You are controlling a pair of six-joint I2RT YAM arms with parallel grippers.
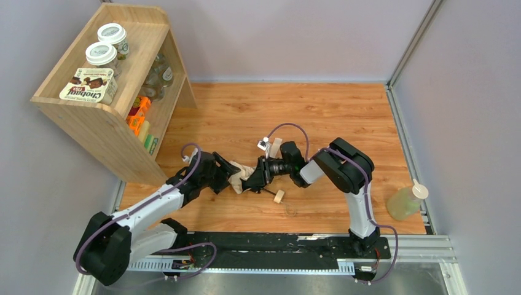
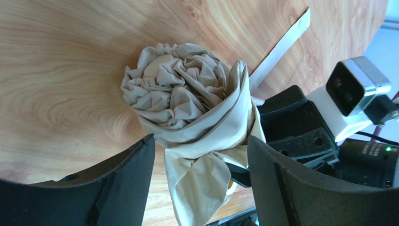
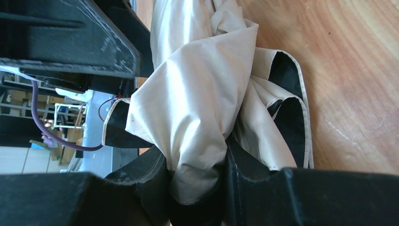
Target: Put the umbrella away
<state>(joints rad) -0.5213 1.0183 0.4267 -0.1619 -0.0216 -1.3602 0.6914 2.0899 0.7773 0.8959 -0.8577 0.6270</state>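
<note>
The table [image 1: 258, 117] is carrying a wooden shelf [image 1: 107, 132] at its far left, well apart from the work. Mid-table, the umbrella [image 1: 243, 182] is lying bunched between both arms. The right gripper [image 3: 197, 165] is pinching its pale cloth, probably steadying it, while the left gripper [image 2: 201, 141] is standing spread around the gathered top, not squeezing. A bottle [image 1: 405, 201] is sitting far right, and the handle [image 1: 279, 196] is resting near the grippers.

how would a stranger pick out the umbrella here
Start at the wooden table, midway between the left fingers and right fingers. The umbrella is the crumpled pale beige cloth bundle there, the only fabric thing, with a cream block handle.
</note>
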